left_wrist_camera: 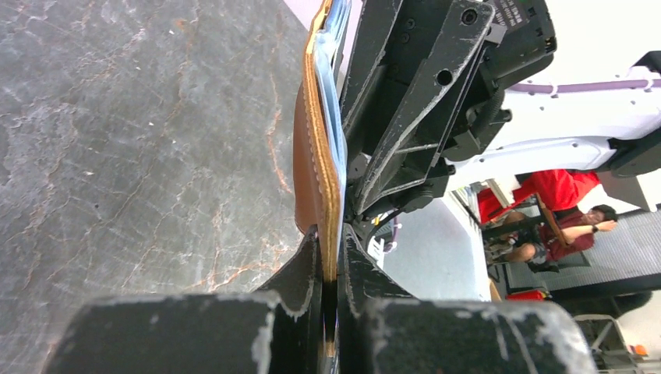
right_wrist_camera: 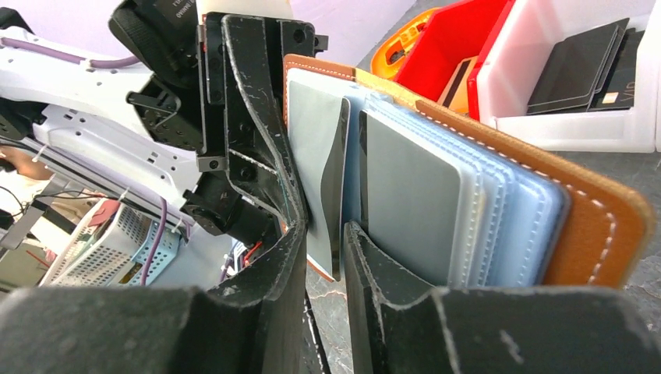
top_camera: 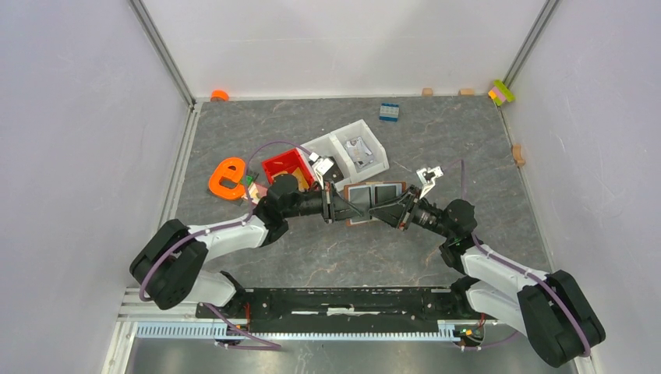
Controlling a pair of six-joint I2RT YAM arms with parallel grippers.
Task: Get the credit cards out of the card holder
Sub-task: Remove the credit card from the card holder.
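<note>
Top external view: the brown card holder (top_camera: 374, 200) is spread open over the grey counter (top_camera: 452, 132), just right of the red bin (top_camera: 282, 165), between both arms. On the side nearest the bin, the left end effector (left_wrist_camera: 330, 248) is clamped tight on the holder's stitched edge. On the far side, the right end effector (right_wrist_camera: 323, 230) straddles a pale credit card (right_wrist_camera: 316, 148) among the holder's clear sleeves; whether it pinches the card cannot be told.

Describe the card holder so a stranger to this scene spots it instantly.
On the grey table, look at the centre, just nearer the robot than the red bin and white bin. The card holder is open there, clamped by the left gripper: the only brown stitched leather piece, lined with pale card sleeves.
</note>
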